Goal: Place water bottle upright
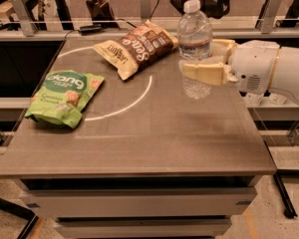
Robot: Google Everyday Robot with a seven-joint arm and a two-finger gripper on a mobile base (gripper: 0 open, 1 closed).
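The water bottle (195, 36) is clear ribbed plastic with a white cap and a pale label edged in red. It is upright over the right side of the table (139, 133), its base off the surface. My gripper (202, 59) comes in from the right on a white arm. One cream finger (204, 73) lies across the front of the bottle's lower half, the other sits behind it. The fingers are closed around the bottle's body.
A brown snack bag (134, 46) lies at the back centre, just left of the bottle. A green Dang bag (65, 96) lies at the left. A white arc is painted on the tabletop. The table's right edge is close under my arm.
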